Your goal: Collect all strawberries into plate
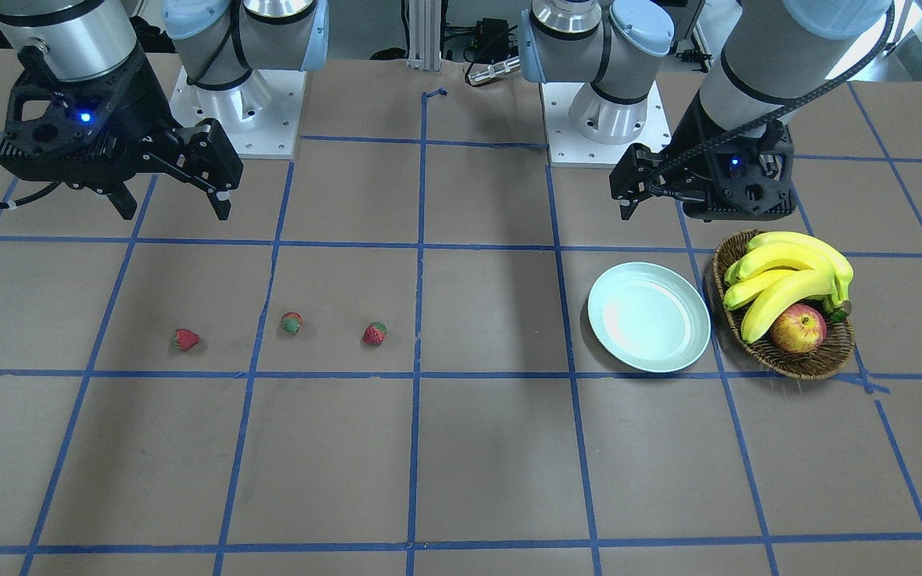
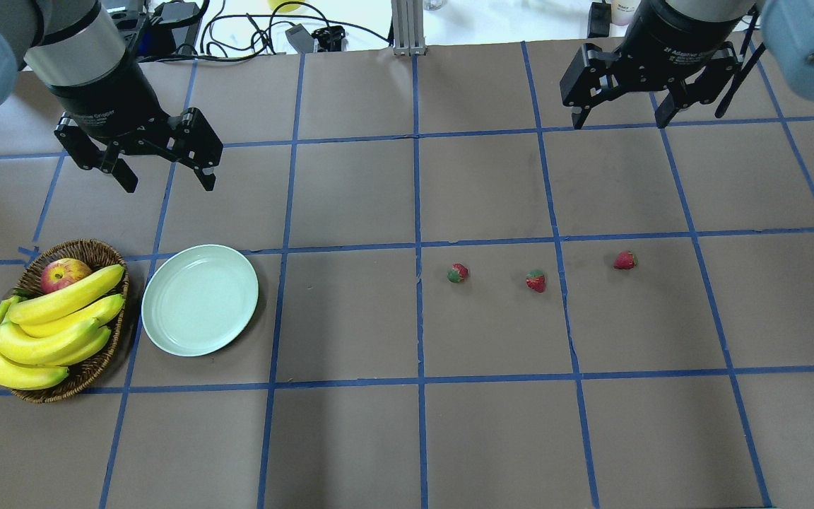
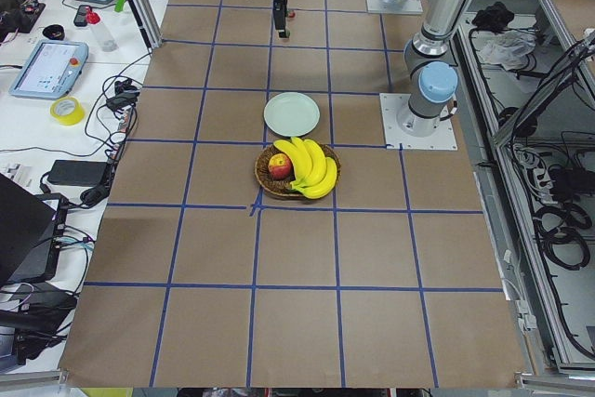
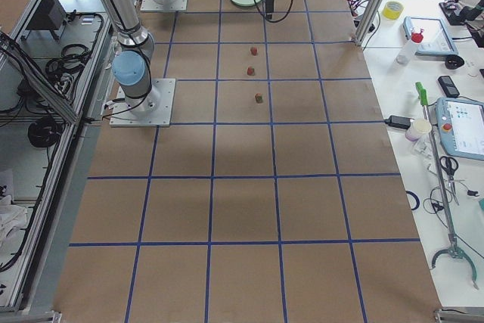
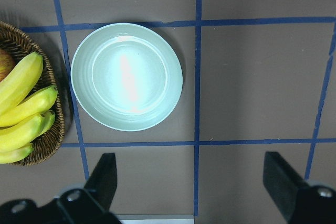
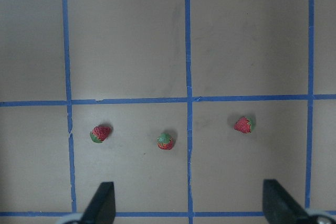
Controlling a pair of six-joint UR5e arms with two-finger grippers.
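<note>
Three small red strawberries lie in a row on the brown table: one [image 2: 458,273], one [image 2: 535,281] and one [image 2: 624,261]. They also show in the right wrist view [image 6: 100,132] [image 6: 166,141] [image 6: 243,125]. The pale mint plate [image 2: 200,299] is empty and sits beside the basket; it also shows in the left wrist view [image 5: 126,76]. My left gripper [image 2: 167,177] is open and empty, held above the table behind the plate. My right gripper [image 2: 619,124] is open and empty, held high behind the strawberries.
A brown wicker basket [image 2: 82,247] with bananas [image 2: 46,325] and a red-yellow apple [image 2: 64,274] stands left of the plate. Blue tape lines grid the table. The arm bases [image 1: 237,104] stand at the robot's side of the table.
</note>
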